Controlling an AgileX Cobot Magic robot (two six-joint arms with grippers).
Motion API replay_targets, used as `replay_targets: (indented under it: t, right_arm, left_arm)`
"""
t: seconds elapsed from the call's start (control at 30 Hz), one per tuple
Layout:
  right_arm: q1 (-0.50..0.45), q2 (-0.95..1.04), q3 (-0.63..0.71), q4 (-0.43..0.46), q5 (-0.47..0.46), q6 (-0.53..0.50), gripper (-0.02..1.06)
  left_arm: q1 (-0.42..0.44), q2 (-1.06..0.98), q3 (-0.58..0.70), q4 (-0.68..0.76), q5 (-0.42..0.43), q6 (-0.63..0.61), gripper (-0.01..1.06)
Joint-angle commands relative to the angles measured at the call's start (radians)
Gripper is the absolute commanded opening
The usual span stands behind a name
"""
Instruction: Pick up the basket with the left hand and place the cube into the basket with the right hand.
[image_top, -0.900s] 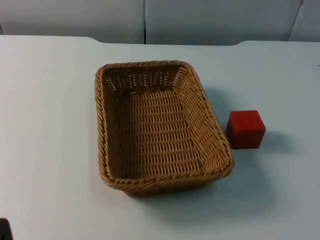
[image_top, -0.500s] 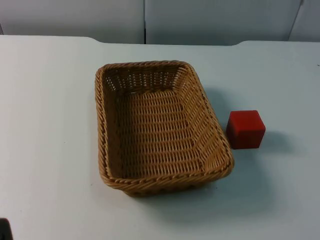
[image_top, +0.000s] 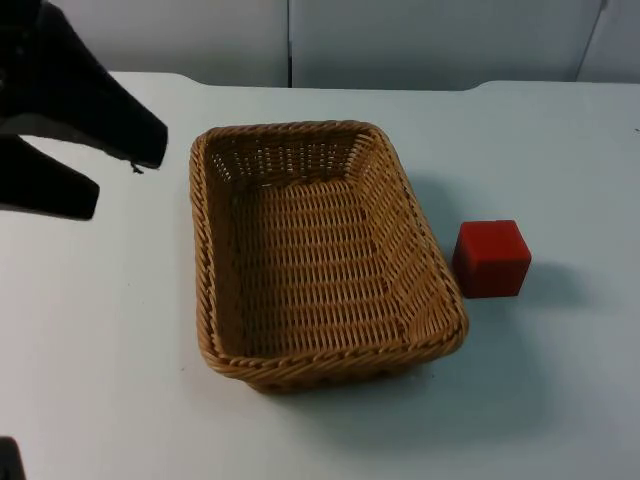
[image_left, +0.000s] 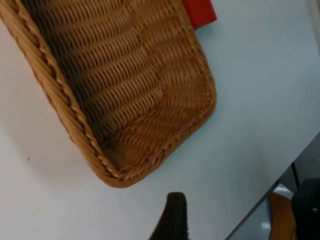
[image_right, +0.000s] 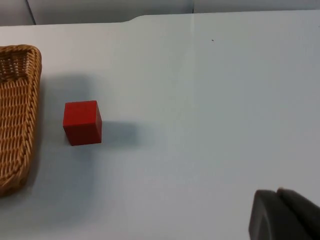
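On the white table (image_top: 90, 330), seen from the top camera, a brown woven basket (image_top: 318, 252) sits in the middle. It has nothing inside. A red cube (image_top: 491, 259) sits on the table just beside the basket's right wall, but not touching it. The left gripper (image_top: 115, 178) hangs over the table near the basket's far left corner. Its two black fingers (image_top: 50, 190) are spread apart and hold nothing.

From the left wrist camera, the basket (image_left: 120, 95) lies below, and a bit of the red cube (image_left: 200, 11) peeks out past its rim.

From the right wrist camera, the cube (image_right: 82, 122) stands near the basket's edge (image_right: 17, 115). I cannot tell how the right gripper's fingers stand.
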Motion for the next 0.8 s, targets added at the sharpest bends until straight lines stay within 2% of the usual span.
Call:
replay_targets:
  t: [0.0, 0.03, 0.13, 0.3, 0.4, 0.63, 0.77]
  right_arm:
    - [0.002, -0.004, 0.006, 0.005, -0.012, 0.001, 0.03]
    - [0.002, -0.004, 0.006, 0.005, -0.012, 0.001, 0.03]
    - [0.002, -0.004, 0.006, 0.005, -0.012, 0.001, 0.03]
    - [0.002, -0.004, 0.006, 0.005, -0.012, 0.001, 0.03]
    - [0.002, -0.004, 0.006, 0.005, -0.012, 0.001, 0.03]
    - [0.002, -0.004, 0.006, 0.005, -0.012, 0.001, 0.03]
    - [0.002, -0.004, 0.006, 0.005, -0.012, 0.001, 0.03]
  left_arm:
    - [0.0, 0.14, -0.08, -0.004, -0.011, 0.015, 0.75]
    - [0.0, 0.14, -0.08, -0.004, -0.011, 0.015, 0.75]
    - [0.0, 0.26, -0.168, 0.093, -0.092, -0.014, 0.76]
    - [0.0, 0.358, -0.244, 0.179, -0.165, -0.034, 0.76]
    - [0.0, 0.412, -0.286, 0.184, -0.186, -0.034, 0.76]
    - [-0.007, 0.517, -0.345, 0.181, -0.163, -0.039, 0.76]
    - [-0.048, 0.584, -0.356, 0.164, -0.174, -0.03, 0.76]
